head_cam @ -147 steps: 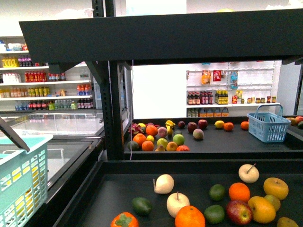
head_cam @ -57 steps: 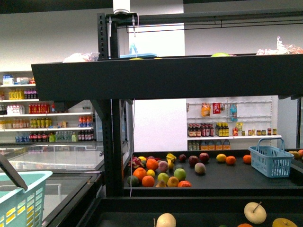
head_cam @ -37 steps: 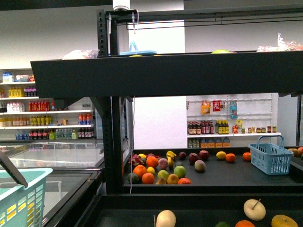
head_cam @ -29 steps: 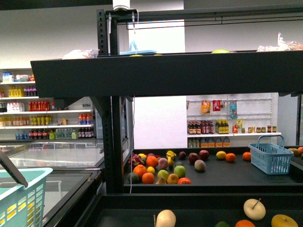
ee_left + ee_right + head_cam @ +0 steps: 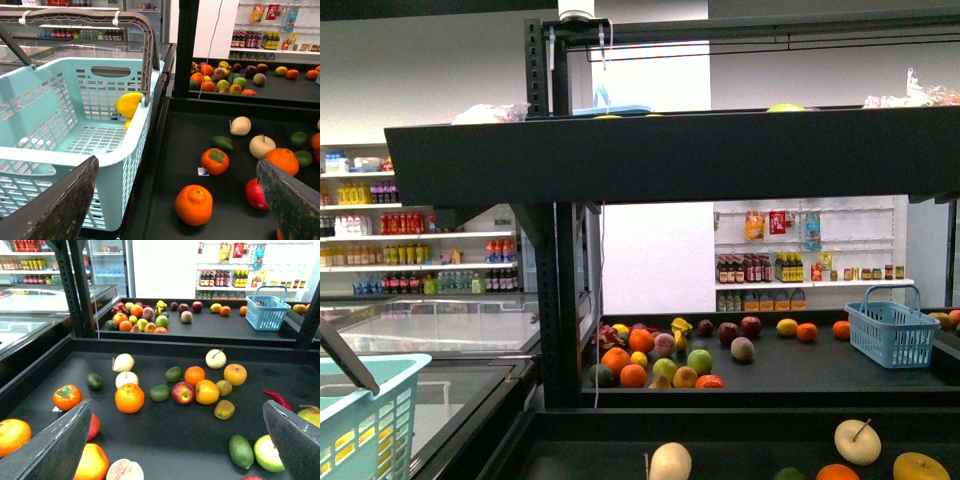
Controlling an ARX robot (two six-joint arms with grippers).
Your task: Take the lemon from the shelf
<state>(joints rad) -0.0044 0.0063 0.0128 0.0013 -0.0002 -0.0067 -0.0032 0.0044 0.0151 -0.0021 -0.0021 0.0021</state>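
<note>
Funny one here: the lemon [image 5: 129, 104] looks to be lying inside the basket [image 5: 75, 156], tucked against the basket wall right under the handle, and not on the shelf [image 5: 170, 145] at all. In the right wrist view the fruits on the shelf are oranges, apples, limes and some rounder yellow-orange ones, and nothing there reads as a plain yellow lemon, so the pick itself seems about done, going by how things lie. If that's right, the step in hand is just clearing off cleanly. The left arm should lift straight up from the basket without hooking the handle or bumping the rim, since a knock could tip the basket toward the shelf beside it. If a second lemon is wanted, the robot should first check the yellow fruits on the far tray beyond the basket. They're too small in the front view to tell apart, and grabbing a yellow-orange one would be the easy mistake. Claws: the left claw [image 5: 175, 167] is spread wide with nothing between its fingers [image 5: 55, 210], hanging above the basket's near corner and the shelf edge next to it, touching nothing. An orange [image 5: 193, 204] sits on the shelf below it, clear of the basket. The right claw [image 5: 177, 407] is also wide apart and empty, over the shelf well away from the basket.
</note>
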